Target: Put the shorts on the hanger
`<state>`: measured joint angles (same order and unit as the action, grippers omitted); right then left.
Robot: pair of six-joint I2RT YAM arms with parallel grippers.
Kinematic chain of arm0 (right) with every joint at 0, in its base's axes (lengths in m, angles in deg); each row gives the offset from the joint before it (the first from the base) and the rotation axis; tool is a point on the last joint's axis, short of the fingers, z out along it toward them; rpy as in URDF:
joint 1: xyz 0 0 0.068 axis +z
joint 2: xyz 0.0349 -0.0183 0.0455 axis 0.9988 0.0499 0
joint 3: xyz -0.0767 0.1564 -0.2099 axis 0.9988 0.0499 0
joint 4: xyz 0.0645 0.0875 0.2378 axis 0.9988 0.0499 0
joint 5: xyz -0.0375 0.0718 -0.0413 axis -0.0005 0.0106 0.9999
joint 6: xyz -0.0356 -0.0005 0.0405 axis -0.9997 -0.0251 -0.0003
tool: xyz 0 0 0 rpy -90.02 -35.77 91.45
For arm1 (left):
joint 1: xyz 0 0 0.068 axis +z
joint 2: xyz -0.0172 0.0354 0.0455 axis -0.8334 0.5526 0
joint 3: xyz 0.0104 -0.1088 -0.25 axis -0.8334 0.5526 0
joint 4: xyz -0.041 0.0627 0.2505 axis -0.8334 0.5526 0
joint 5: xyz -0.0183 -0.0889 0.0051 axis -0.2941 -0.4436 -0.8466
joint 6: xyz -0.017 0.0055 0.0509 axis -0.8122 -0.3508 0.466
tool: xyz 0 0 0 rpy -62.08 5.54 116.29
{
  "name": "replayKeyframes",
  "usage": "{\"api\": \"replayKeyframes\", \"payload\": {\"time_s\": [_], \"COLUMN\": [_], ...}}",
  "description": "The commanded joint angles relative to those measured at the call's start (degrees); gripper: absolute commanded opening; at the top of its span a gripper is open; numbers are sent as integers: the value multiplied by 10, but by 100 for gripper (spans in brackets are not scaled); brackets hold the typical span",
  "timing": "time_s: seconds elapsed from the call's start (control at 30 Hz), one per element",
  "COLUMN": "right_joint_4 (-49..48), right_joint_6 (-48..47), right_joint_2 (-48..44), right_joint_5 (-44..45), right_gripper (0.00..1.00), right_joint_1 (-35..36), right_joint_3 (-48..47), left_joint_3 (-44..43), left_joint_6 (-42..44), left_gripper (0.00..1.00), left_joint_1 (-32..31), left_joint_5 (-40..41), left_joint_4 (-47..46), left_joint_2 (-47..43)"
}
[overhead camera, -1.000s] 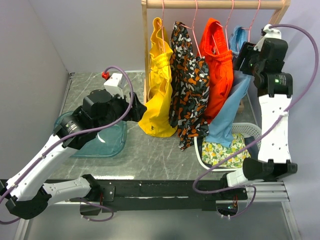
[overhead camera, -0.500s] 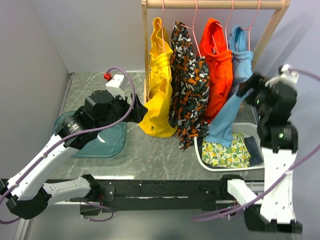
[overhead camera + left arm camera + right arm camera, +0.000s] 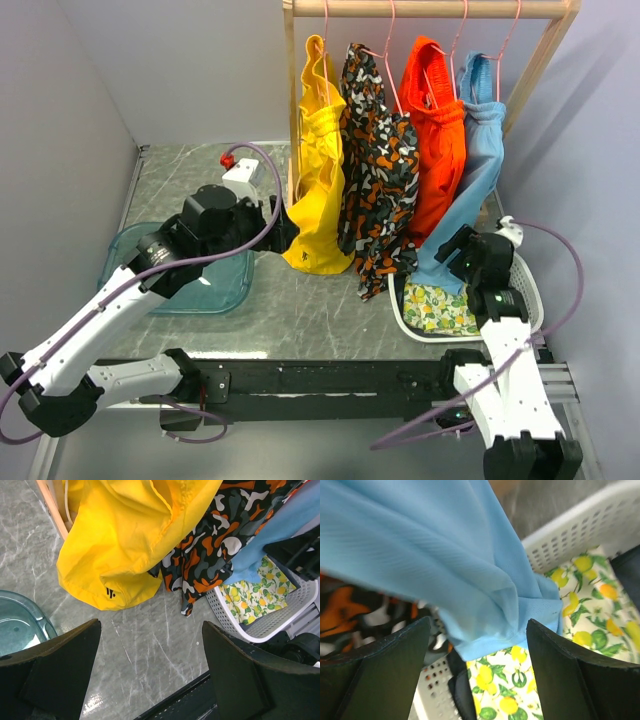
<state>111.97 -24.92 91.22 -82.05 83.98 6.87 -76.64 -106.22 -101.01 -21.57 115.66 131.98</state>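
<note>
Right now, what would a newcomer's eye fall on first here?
Four bright garments hang from the wooden rail at the back: yellow, camouflage-patterned, orange, and the light-blue shorts at the right end. At the shorts' hem, the right hand is open over a white basket holding a lemon-print cloth.

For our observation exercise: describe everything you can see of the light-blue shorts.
The shorts are plain light-blue, thin-looking fabric, hanging on the pink hanger at the rail's right end, beside an orange garment. They drape down-left, the hem reaching over the white basket. The right end effector, open, flanks that hem without clamping it.
</note>
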Motion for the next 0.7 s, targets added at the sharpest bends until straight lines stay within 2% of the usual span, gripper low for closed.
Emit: {"api": "replayKeyframes", "payload": {"time_s": [0.0, 0.13, 0.23, 0.27, 0.33, 0.37, 0.47, 0.57, 0.67], "right_joint_4": [-121, -157, -183, -186, -194, -194, -189, -185, -187], "right_joint_6": [30, 41, 45, 45, 42, 39, 28, 15, 4], "right_joint_2": [49, 96, 122, 133, 146, 158, 182, 207, 240], "right_joint_5": [9, 33, 43, 47, 59, 62, 82, 111, 124], "right_gripper": [85, 83, 70, 58, 45, 30, 7, 0, 0], "right_joint_1": [-2, -2, -2, -2, -2, -2, -4, -4, -10], "right_joint_3": [22, 24, 20, 16, 2, -5, -42, -95, -154], "left_joint_3": [8, 14, 22, 28, 36, 39, 42, 49, 50], "left_joint_6": [-7, -16, -26, -30, -39, -45, -64, -78, -90], "left_gripper": [88, 88, 89, 89, 91, 92, 94, 97, 99], "left_joint_1": [3, 3, 3, 3, 3, 3, 4, 6, 7], "left_joint_5": [-3, 6, 4, 6, 10, 22, 32, 32, 31], "left_joint_4": [-25, -23, -24, -26, -30, -31, -28, -33, -34], "left_joint_2": [-4, 3, 6, 6, 3, 2, 1, -3, -5]}}
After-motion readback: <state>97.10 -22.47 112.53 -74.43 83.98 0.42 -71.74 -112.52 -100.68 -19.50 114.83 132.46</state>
